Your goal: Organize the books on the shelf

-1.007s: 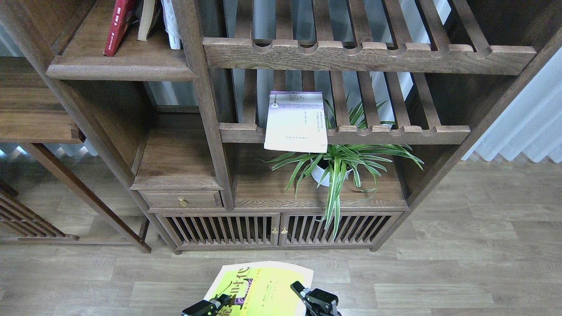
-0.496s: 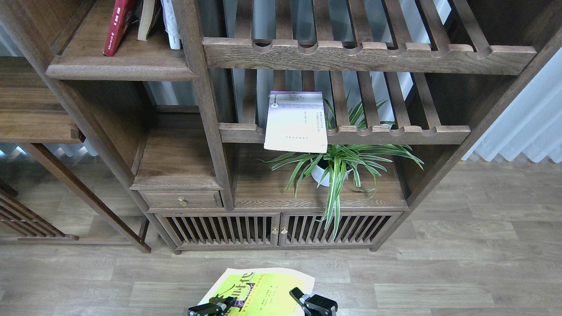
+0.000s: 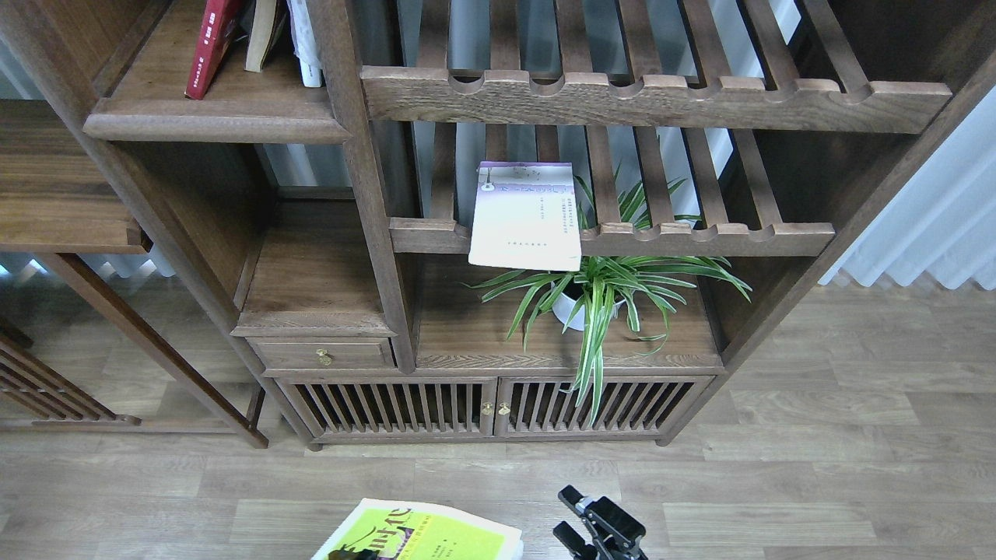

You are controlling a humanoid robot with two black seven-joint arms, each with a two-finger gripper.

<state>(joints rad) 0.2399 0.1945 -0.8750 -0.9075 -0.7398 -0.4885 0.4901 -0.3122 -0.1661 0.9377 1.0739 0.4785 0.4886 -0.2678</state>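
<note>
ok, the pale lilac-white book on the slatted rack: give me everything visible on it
The pale lilac-white book is a thin paperback lying flat, cover up, on the lower slatted rack. The cover fades from lilac at the far end to off-white near the front, with small dark print too fine to read. Its near edge overhangs the rack's notched front rail, above the spider plant. Only the rack touches it; no gripper is near.

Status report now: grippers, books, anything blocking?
Right gripper open, empty. Left gripper barely visible, under yellow-green book. Lilac book flat on slatted rack, overhanging. Plant beneath.
</note>
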